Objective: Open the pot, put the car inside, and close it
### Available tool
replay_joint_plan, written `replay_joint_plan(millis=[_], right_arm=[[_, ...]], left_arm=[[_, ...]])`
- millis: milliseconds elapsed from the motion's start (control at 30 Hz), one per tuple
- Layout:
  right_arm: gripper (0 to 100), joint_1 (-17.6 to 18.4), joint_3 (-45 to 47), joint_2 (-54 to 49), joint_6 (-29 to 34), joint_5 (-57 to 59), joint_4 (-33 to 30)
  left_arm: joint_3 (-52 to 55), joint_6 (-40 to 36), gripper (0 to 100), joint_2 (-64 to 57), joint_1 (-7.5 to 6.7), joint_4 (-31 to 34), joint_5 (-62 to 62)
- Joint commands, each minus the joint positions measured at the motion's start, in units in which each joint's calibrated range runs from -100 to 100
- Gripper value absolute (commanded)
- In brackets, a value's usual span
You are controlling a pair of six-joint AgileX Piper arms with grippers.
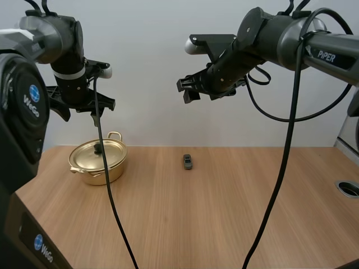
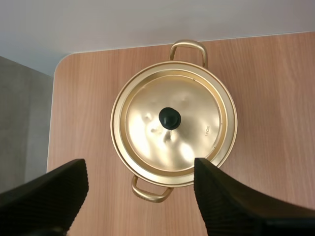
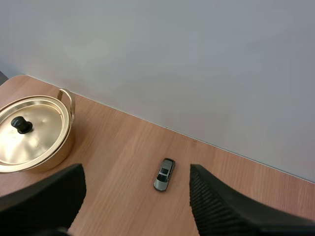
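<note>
Gold all over on the pot (image 1: 106,172): found it straight below the left gripper (image 1: 83,107), well clear of it, with the two black fingers (image 2: 54,191) spread wide and nothing between them. Looked down past those fingers onto the lid (image 2: 147,98), seated on the pot, its black knob (image 2: 170,118) roughly centred in the gap. Found the right gripper (image 1: 185,91) high up and off to the right of the pot, likewise spread wide and holding nothing. Spotted the car (image 1: 187,161) on the table (image 1: 235,218) to the right of the pot, well apart from it, far below the right gripper's gap and touching neither finger. Placed the pot near the table's far left corner (image 2: 64,61), a rounded one, close to the far edge and the pale wall (image 1: 157,67) behind. Noted bare wood between pot and car, and broad bare wood on the near side of the pot. Made out a shallow, shiny body, two loop handles (image 2: 188,48) on opposite sides, and a slightly domed lid with soft dents in its sheen. Made out the car as small and grey with dark windows, its length pointing toward the far edge.
</note>
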Motion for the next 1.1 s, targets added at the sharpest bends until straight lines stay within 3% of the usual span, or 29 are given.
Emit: replay_joint_plan(millis=[0,267,433,1067], right_arm=[[100,0.01,-0.09,0.0,0.06,0.58,-0.19],[100,0.01,1.64,0.0,0.06,6.64,-0.55],[100,0.01,4.44,0.0,-2.66,5.26,-1.43],[100,0.01,5.18,0.0,-3.38,3.32,-3.39]], left_arm=[[-0.02,0.01,100,0.68,-0.03,0.0,0.13],[0.12,-0.55,100,3.61,-0.03,0.0,-3.81],[0.25,-1.54,100,6.04,-0.03,-0.27,-6.85],[1.0,-2.49,100,15.99,-0.03,-1.18,-13.87]])
